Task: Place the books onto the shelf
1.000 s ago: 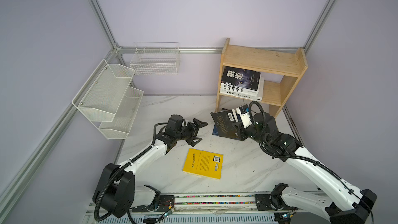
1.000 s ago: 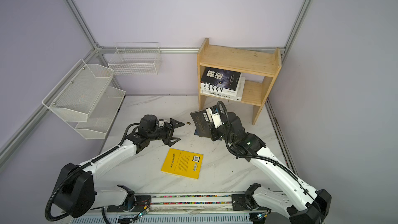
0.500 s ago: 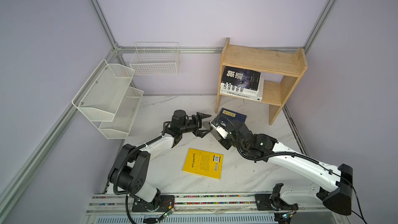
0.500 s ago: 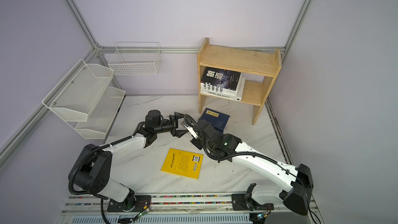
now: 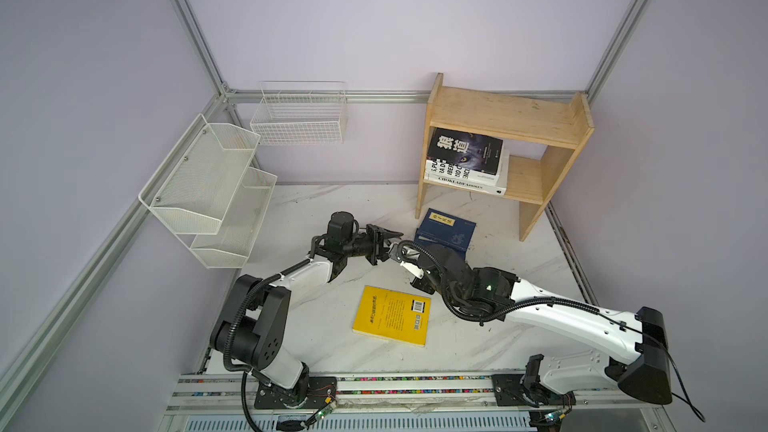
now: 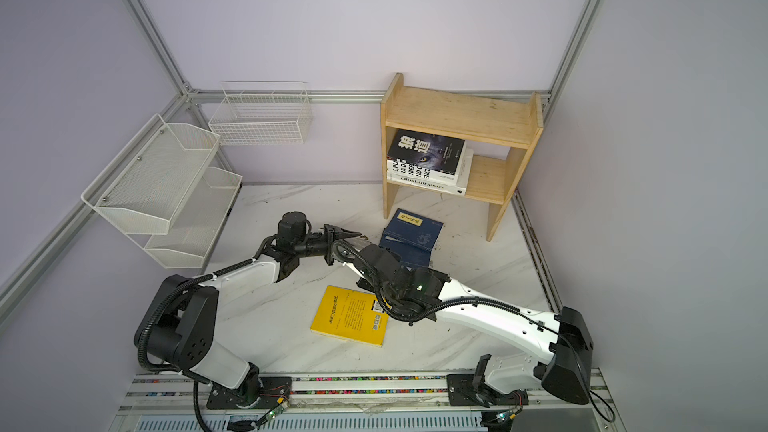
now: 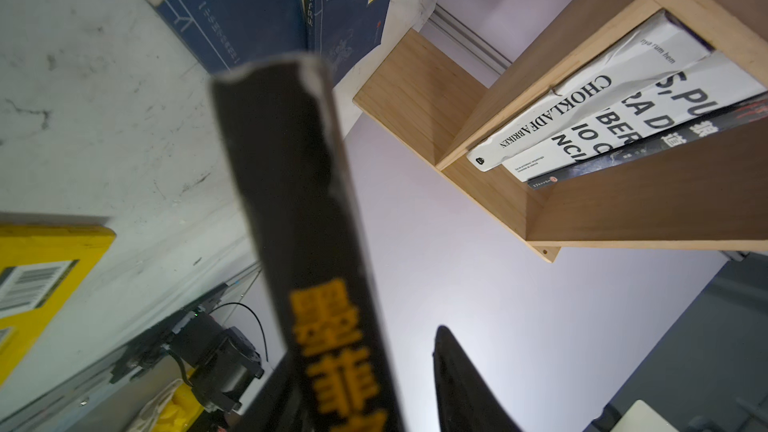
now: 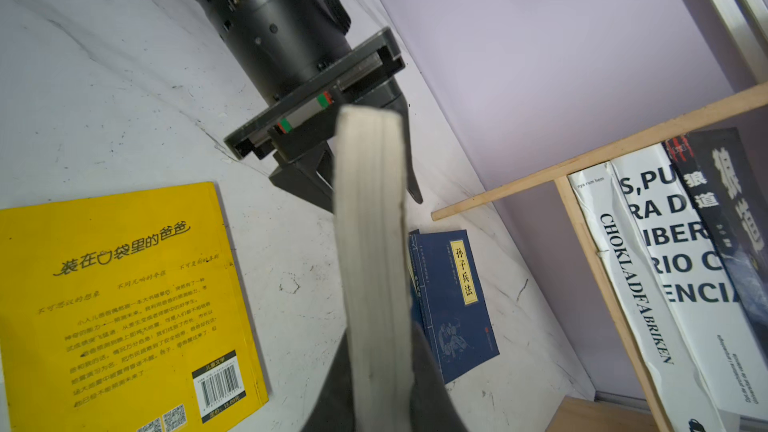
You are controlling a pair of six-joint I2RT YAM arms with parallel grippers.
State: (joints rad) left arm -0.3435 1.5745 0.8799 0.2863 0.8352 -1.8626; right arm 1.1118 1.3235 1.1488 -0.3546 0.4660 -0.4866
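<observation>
The right end effector (image 8: 380, 355) grips a black book (image 8: 374, 243) on edge above the desk's (image 5: 457, 351) middle. The left end effector (image 5: 392, 247) straddles its other end, jaws apart. The shelf (image 5: 507, 114) stands at 1 o'clock.

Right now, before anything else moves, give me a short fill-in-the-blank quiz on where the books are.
1. The lower tier of the shelf holds a stack of ___ books.
2. The held book in the right hand has a ___ cover.
3. The yellow book lies flat on the ___.
Missing words: three, black, table.
</observation>
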